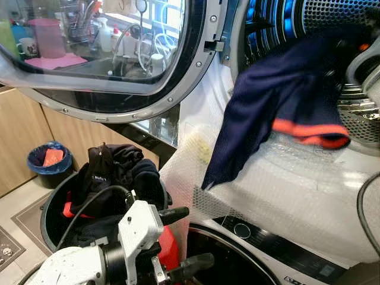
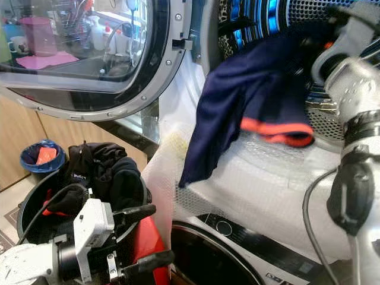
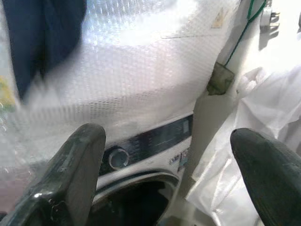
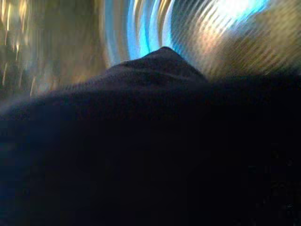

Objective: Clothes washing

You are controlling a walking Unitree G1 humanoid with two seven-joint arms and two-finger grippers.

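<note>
While left end effector (image 1: 181,236) spread by laundry basket (image 1: 50,208), navy garment (image 1: 279,107) at drum; labels unreadable.

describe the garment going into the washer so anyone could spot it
Find the open drum of the upper washer, lit blue inside. Draped out of its mouth onto bubble wrap hangs a navy garment. Its orange-red hem stripe separates it from the black clothes in the basket below.
</note>
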